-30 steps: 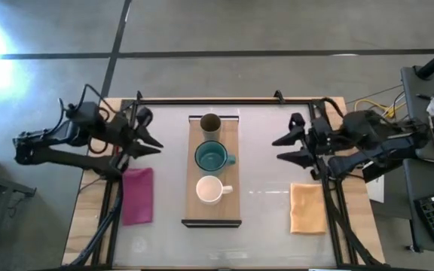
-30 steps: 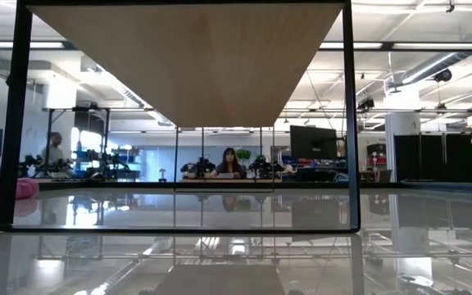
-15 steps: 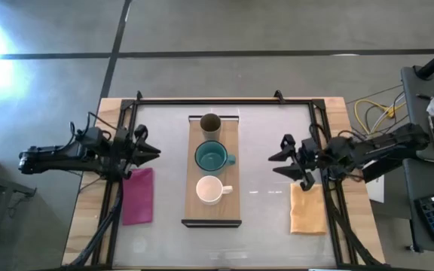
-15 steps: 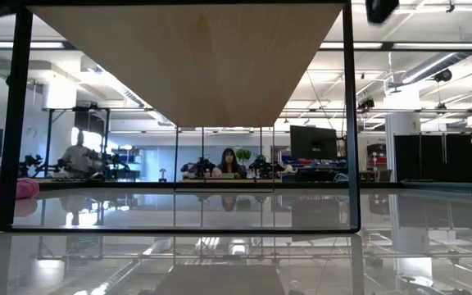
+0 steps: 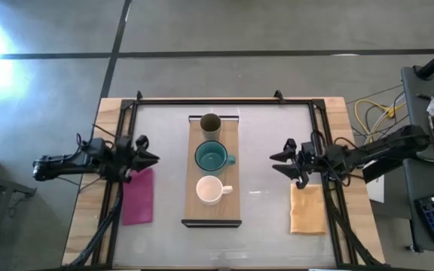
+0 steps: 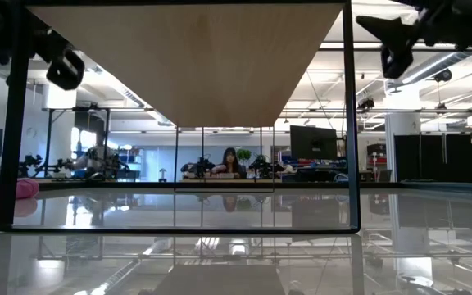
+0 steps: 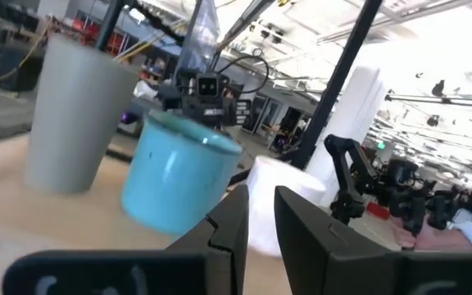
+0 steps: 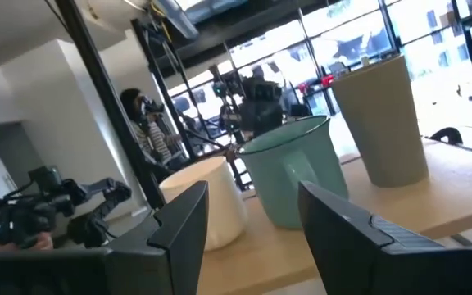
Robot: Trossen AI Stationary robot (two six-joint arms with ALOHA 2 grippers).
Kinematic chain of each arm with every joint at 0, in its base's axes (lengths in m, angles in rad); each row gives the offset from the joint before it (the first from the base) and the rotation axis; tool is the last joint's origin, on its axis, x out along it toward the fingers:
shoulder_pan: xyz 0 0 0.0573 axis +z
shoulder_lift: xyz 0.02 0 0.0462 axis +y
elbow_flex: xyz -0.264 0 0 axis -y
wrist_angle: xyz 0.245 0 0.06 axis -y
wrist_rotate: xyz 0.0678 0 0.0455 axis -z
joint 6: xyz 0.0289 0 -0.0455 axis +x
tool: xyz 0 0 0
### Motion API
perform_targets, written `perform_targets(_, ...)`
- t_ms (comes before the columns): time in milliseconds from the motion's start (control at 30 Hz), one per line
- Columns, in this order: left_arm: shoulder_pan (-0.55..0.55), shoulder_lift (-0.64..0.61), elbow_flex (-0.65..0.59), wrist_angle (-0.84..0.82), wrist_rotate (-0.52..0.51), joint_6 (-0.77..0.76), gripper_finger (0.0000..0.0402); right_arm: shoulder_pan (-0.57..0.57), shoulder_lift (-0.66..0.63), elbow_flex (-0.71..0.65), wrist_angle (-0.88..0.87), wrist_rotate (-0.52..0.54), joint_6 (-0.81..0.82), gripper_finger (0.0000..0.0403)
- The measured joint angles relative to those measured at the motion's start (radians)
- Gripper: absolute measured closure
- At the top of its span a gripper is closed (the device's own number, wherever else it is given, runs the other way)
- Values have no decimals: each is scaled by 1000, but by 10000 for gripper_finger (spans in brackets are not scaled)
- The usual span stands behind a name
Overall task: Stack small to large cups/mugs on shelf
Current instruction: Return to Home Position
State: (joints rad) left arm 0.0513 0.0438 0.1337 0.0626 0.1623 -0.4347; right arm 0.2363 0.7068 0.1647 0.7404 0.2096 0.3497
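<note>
On the light-wood shelf (image 5: 211, 214) three vessels stand upright in a row: the olive-brown cup (image 5: 210, 123) at the far end, the teal mug (image 5: 212, 157) in the middle and the white mug (image 5: 209, 190) nearer. My left gripper (image 5: 154, 159) is left of the shelf, level with the teal mug. It is open by a narrow gap and empty. My right gripper (image 5: 273, 165) is right of the shelf, open and empty. Both point at the shelf. The left wrist view shows the cup (image 7: 76, 115), the teal mug (image 7: 183, 176) and the white mug (image 7: 289, 205).
A pink cloth (image 5: 137, 196) lies left of the shelf, just nearer than my left gripper. An orange cloth (image 5: 308, 208) lies on the right, nearer than my right gripper. The shelf stands raised on dark rails (image 6: 350, 123). People are in the room behind the table.
Both arms have gone down and a little toward the table's near edge. Neither gripper has moved noticeably to the left or right. Both now show at the top of the low view. The cups have not moved.
</note>
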Motion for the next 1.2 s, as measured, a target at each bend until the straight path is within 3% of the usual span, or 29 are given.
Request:
perform_targets(267,0,-10,-84,12,-38,-80,354,-5,-85,-157,143,-77,3,220)
perform_targets(500,1,-13,-100,7,-99,-83,354,-60,-147,-155,48,-232,-9,220)
perform_targets(600,1,-12,-100,-1,-199,-83,354,-113,-180,-156,-7,-284,-9,220)
perform_targets(767,2,-13,-97,-59,-444,-83,354,-234,-264,-156,-96,-488,41,220)
perform_targets(833,2,-18,-93,-94,-487,-84,354,-266,-301,-156,-161,-523,84,220)
perform_targets(1067,2,5,-90,-115,-449,-83,354,-276,-346,-156,-239,-308,17,220)
perform_targets(1200,2,32,-90,-116,-448,-83,354,-276,-345,-155,-375,-198,43,220)
